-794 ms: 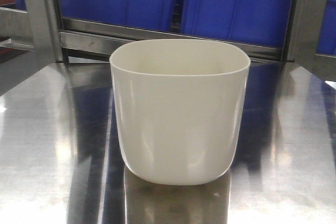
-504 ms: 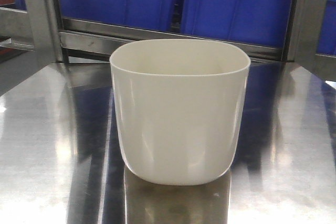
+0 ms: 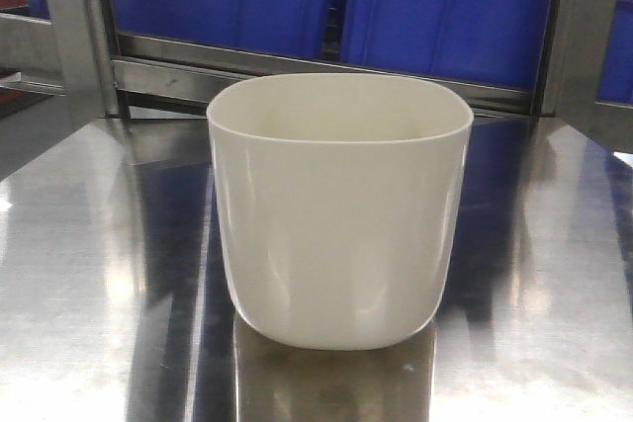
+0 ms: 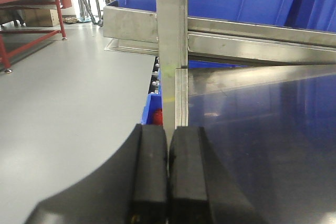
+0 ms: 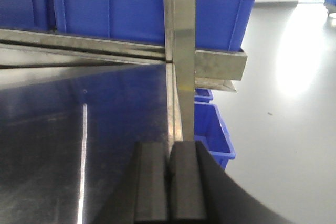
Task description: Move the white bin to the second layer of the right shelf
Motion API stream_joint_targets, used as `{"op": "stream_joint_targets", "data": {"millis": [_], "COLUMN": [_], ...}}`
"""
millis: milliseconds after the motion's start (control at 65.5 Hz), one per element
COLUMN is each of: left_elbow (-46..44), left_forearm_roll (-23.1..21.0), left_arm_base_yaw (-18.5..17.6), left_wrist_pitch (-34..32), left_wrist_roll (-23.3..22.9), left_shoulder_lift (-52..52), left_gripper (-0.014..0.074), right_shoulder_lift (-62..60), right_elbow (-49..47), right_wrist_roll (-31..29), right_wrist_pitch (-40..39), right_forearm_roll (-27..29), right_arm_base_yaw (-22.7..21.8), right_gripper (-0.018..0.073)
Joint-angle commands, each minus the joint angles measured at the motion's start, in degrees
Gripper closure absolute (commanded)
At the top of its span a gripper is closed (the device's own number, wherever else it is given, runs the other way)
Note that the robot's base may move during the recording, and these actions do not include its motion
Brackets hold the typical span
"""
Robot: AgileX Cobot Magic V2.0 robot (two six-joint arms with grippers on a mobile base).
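Tabletop [image 3: 79, 274]: flat polished steel, filled most of the front view and mirrored the blue behind it. Blue crates [image 3: 445, 17] sat in a row at the back on a steel rack frame [image 3: 168, 71], behind the tabletop's far edge.

White bin [image 3: 339, 214]: upright on the tabletop, roughly centred, well in front of the crates. Glossy cream-white plastic, rounded-square rim, smooth walls tapering to a rounded base, no handles. What showed of the inside looked bare; its reflection showed on the steel below it. Nothing was touching it.

Left tool [image 4: 168, 177]: black pads pressed flat together with nothing between them, low by the tabletop's left edge, in line with a rack post [image 4: 170, 35].

Right tool [image 5: 168, 182]: likewise closed on nothing, by the right edge, with a small blue crate [image 5: 210, 129] on the floor beyond.
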Motion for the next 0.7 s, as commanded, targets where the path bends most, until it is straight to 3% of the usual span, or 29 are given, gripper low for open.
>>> {"op": "stream_joint_targets", "data": {"millis": [0, 305, 550, 687], "left_elbow": [2.11, 2.11, 2.11, 2.11], "left_forearm_roll": [0.0, 0.0, 0.0, 0.0], "left_arm_base_yaw": [-0.09, -0.09, -0.09, -0.09], "left_wrist_pitch": [-4.93, -4.93, -4.93, -4.93], "left_wrist_roll": [-0.17, -0.17, -0.17, -0.17], "left_shoulder_lift": [-0.92, -0.92, -0.92, -0.92], "left_gripper": [0.0512, 0.0512, 0.0512, 0.0512], "right_shoulder_lift": [0.35, 13.55, 23.07, 30.47], "right_elbow": [-4.92, -16.79, -19.89, -23.74], "right_wrist_roll": [-0.16, -1.18, -1.12, -0.92], "right_wrist_pitch": [-1.11, 12.51, 14.27, 20.17], "right_forearm_roll": [-0.06, -1.08, 2.3, 1.46], "right_arm_base_yaw": [-0.09, -0.09, -0.09, -0.05], "right_gripper": [0.0503, 0.0503, 0.0503, 0.0503]}}
